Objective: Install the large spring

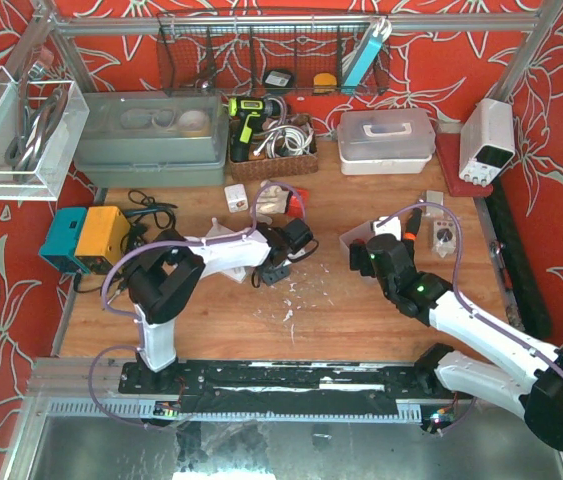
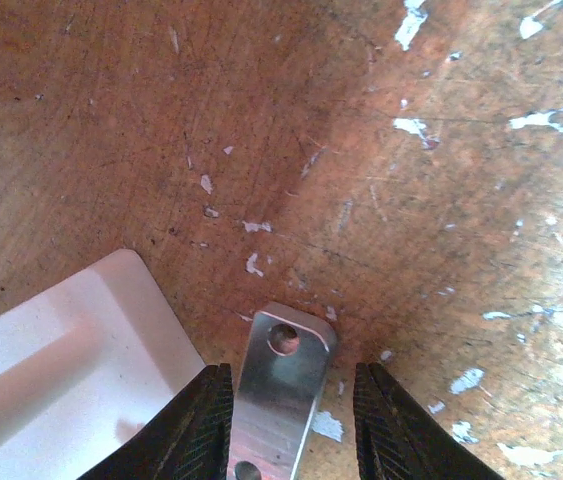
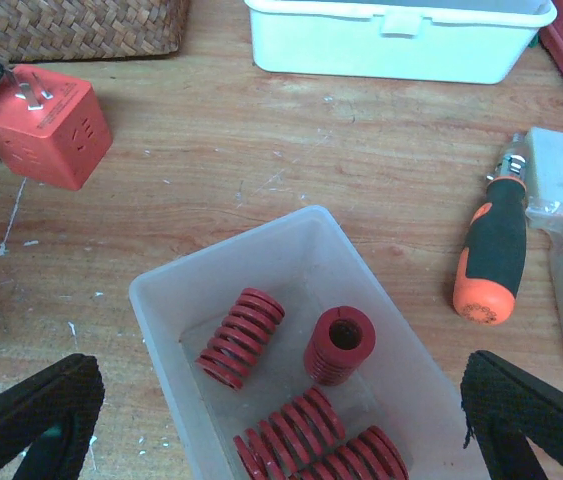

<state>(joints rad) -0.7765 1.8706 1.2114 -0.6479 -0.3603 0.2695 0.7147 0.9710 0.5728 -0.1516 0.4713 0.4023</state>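
Note:
Several large red coil springs lie in a translucent plastic bin. One spring stands on end and another lies on its side. My right gripper hovers over the bin, wide open and empty, with its fingers on either side of the bin. In the top view it is at the bin. My left gripper is open low over the table. It straddles a flat metal bracket with a hole, and a gap shows at the right finger. A white plastic part lies beside the bracket.
A red cube, an orange-and-black screwdriver, a white lidded box and a wicker basket lie beyond the bin. A power supply stands at back right and a blue-and-yellow box at left.

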